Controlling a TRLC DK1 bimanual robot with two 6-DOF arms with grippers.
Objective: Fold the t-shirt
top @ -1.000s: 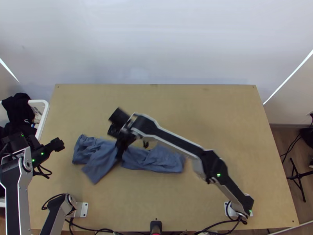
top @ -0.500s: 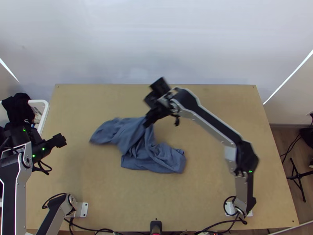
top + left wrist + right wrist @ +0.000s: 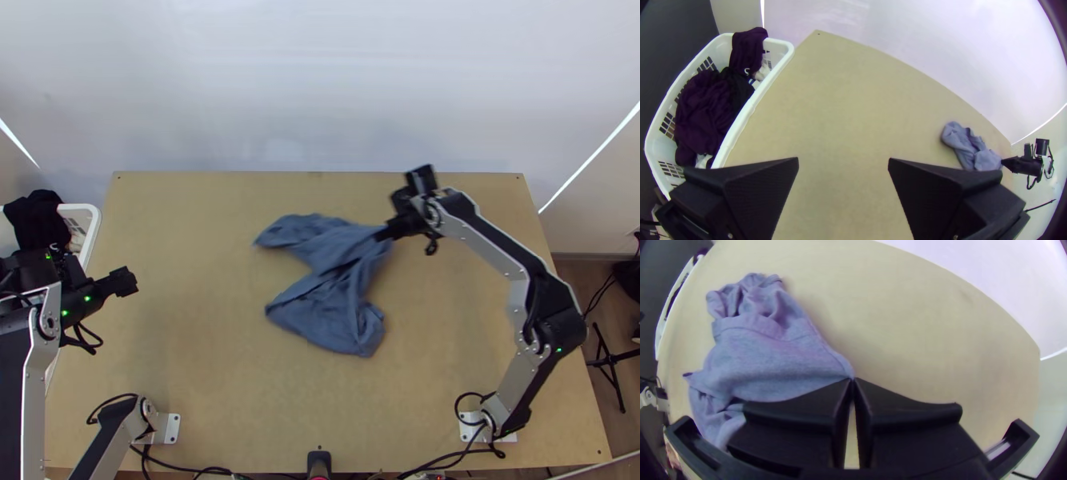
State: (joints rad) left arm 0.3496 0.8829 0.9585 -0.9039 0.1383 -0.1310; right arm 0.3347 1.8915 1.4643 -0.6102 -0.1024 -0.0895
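Note:
The blue-grey t-shirt (image 3: 332,256) lies bunched and creased at the table's middle, one part stretched up to the right arm's gripper (image 3: 382,234). In the right wrist view this gripper (image 3: 853,381) is shut on an edge of the t-shirt (image 3: 760,355); which part of the shirt it is, I cannot tell. At the table's left side stands the left gripper (image 3: 132,282), well away from the cloth. Its fingers stand wide apart in the left wrist view, with bare table between them (image 3: 843,161), and the t-shirt (image 3: 969,149) lies far off.
A white laundry basket (image 3: 789,55) with dark clothes (image 3: 706,111) stands beside the table's left edge, close to the left gripper. A pale wall (image 3: 320,88) rises behind the table (image 3: 200,384). A small black device (image 3: 318,462) sits at the near edge.
The right gripper has swung up and to the right, dragging the t-shirt from its long, flat lie at left of middle into a bunched heap farther right. The left arm has shifted only slightly.

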